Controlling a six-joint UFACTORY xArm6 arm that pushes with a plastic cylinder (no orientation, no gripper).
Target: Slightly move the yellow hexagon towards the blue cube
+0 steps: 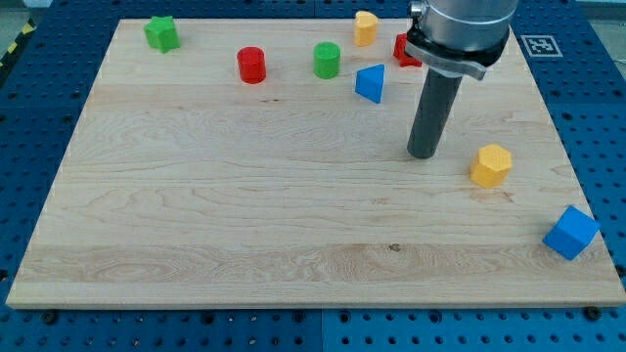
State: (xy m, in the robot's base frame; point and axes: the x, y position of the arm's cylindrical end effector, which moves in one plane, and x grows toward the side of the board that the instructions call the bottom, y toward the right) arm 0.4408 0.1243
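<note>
My tip is resting on the wooden board in the view's right half; being a bare rod, it has no jaws to open or close and is gripping nothing. It is standing just to the view's left of the yellow hexagon, near it but apart, with a strip of bare wood showing between them. The blue cube is sitting further toward the view's bottom right, close to the board's corner and well apart from the hexagon. Up and to the view's left of my tip, the blue triangular block is lying near the rod. A red block is peeking out from behind the arm's housing at the view's top, its shape mostly hidden. Beside it, a small yellow block is sitting at the top edge. Further to the view's left, a green cylinder and a red cylinder are standing apart, and a green star-like block is occupying the top left corner.
</note>
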